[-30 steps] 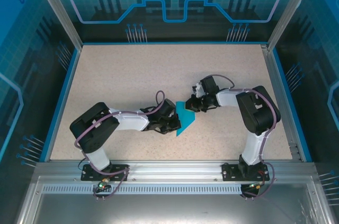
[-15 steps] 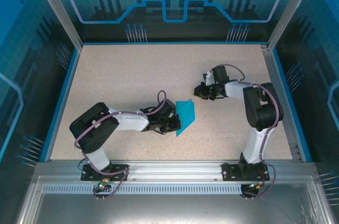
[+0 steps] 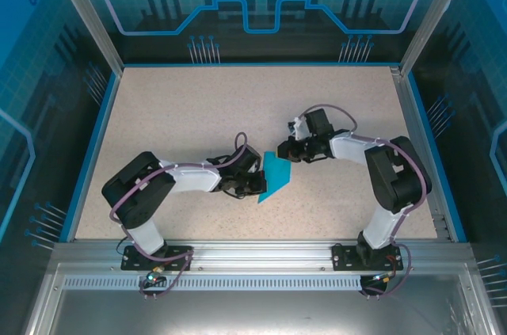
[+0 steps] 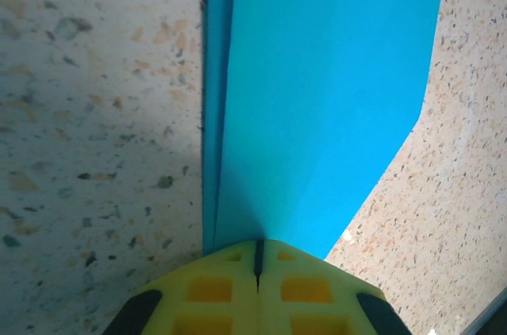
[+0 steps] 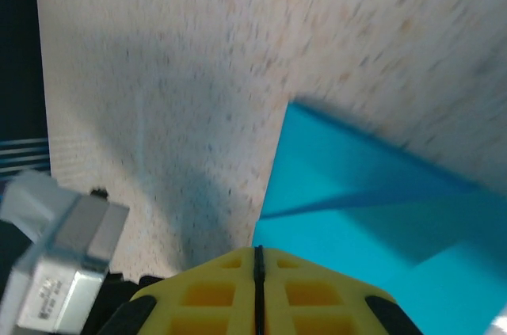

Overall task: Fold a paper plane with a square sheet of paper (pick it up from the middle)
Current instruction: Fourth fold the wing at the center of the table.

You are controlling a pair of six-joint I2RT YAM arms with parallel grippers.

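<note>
The cyan sheet lies just below the centre of the top view, on the speckled worktop, between the two arms. It is a creased, narrow shape with a point aimed at the lower left and a blunter end at the upper right. The left hand reaches in from the left and meets the sheet's left edge. In the left wrist view its yellow fingers are pressed together at the bottom of the frame with only a thin seam between them. The sheet runs up out of that seam, so the closed hand pinches it at the near edge. A narrow folded strip runs along the sheet's left side there, and a shadow covers the worktop to its left. The right hand comes in from the right and sits at the sheet's upper end. In the blurred right wrist view its fingers are also closed tight. The sheet spreads to the right just past their tips, with a diagonal crease across it. Whether this hand grips the sheet or only rests by it cannot be told.
</note>
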